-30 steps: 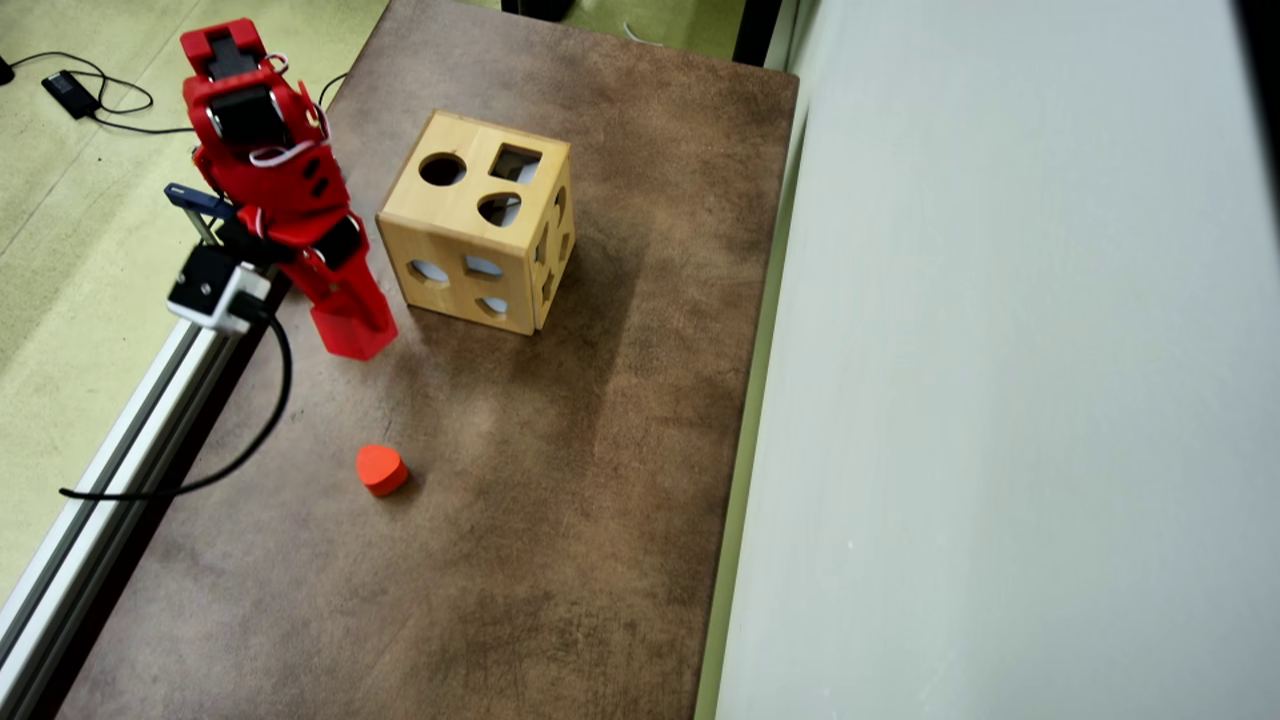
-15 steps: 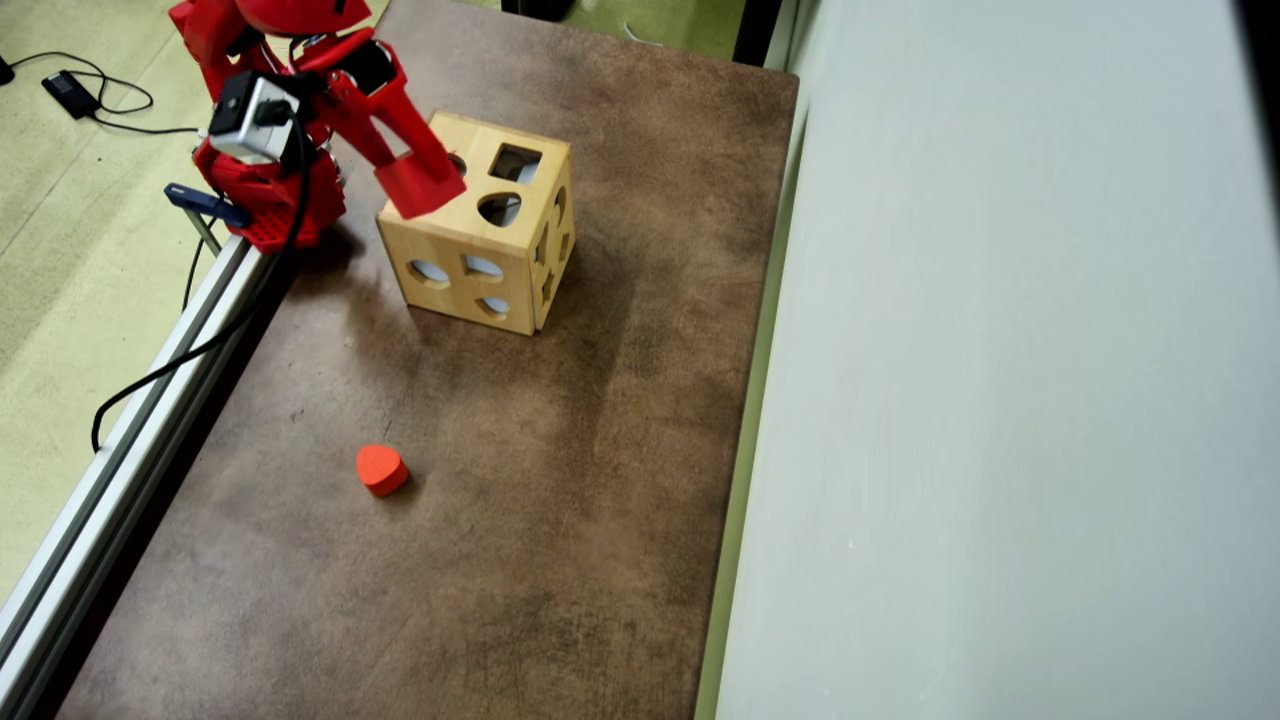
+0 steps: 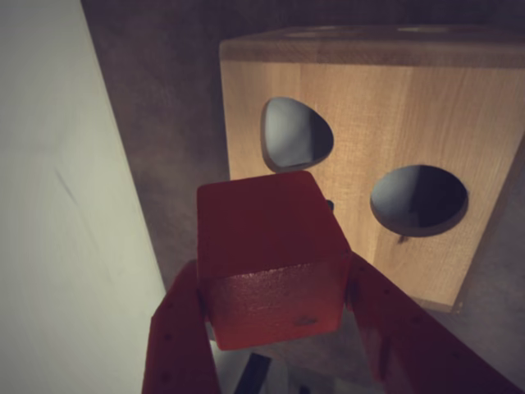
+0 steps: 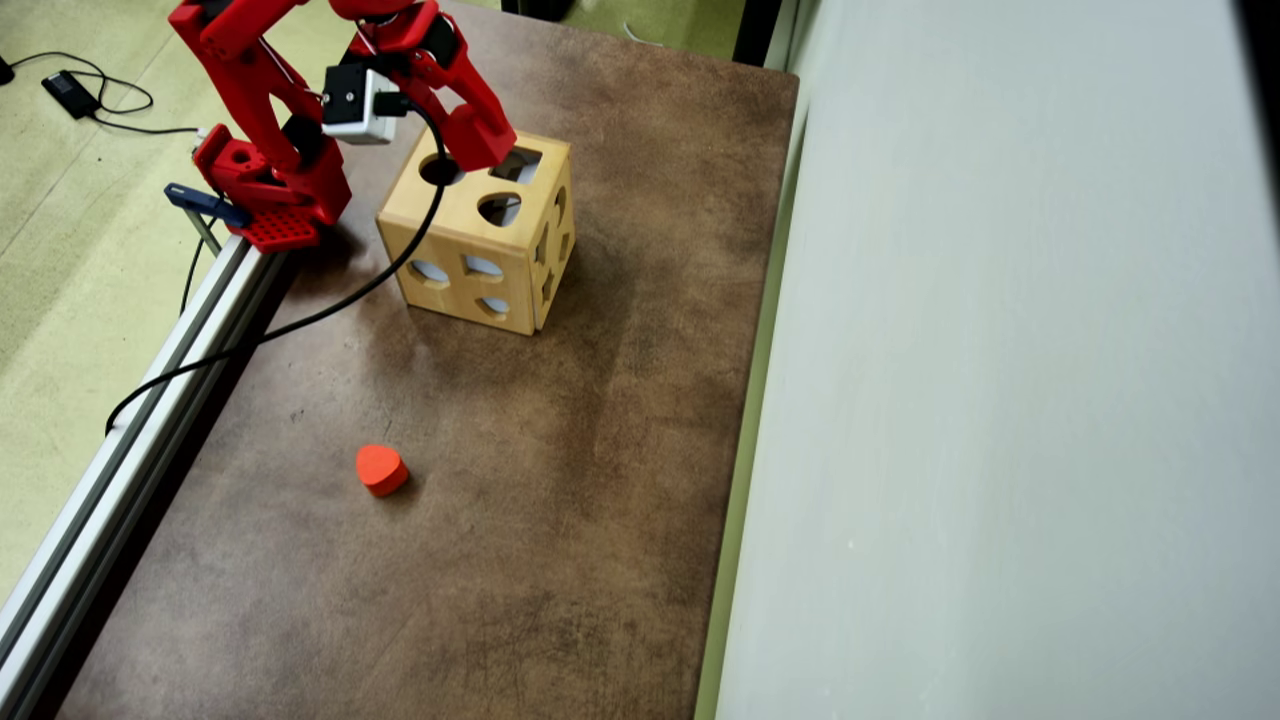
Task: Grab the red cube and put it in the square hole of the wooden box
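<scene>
One brown table [image 4: 560,520] fills the overhead view, with green floor [image 4: 60,230] at left and a pale wall [image 4: 1000,400] at right. Upper left, the gripper [image 3: 275,316] clamps the cube [image 3: 267,254] above the box [image 4: 475,240], beside the square hole [image 4: 516,163]. A rounded-triangle block [image 4: 381,469] lies lower left of centre.

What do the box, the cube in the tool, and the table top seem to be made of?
The box looks like pale unpainted wood: grain lines show on its face in the wrist view. The cube looks painted, likely wood, with a matte red coat and a small dark scuff on one face. The table top is mottled brown and matte; whether it is laminate, a mat or leather I cannot tell.
</scene>
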Motion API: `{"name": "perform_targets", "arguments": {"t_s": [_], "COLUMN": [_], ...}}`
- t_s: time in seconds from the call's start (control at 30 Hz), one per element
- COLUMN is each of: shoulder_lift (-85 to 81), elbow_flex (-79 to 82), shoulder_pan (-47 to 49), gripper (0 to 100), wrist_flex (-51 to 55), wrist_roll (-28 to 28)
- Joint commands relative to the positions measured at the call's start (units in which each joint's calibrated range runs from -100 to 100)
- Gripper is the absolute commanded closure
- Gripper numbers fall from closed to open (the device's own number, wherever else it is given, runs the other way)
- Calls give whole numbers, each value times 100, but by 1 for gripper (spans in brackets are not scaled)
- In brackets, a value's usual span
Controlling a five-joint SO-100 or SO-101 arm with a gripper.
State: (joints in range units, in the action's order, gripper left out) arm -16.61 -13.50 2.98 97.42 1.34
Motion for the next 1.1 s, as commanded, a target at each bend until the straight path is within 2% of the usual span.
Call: {"name": "perform_targets", "arguments": {"t_s": [0.0, 0.3, 0.67, 1.07], "shoulder_lift": [-178, -59, 918, 1275], "elbow_flex": [35, 62, -37, -466], "shoulder_pan": [133, 140, 155, 727], "gripper": [98, 98, 98, 98], "wrist_flex": [57, 17, 9, 9], "wrist_roll": [-83, -225, -391, -684]}}
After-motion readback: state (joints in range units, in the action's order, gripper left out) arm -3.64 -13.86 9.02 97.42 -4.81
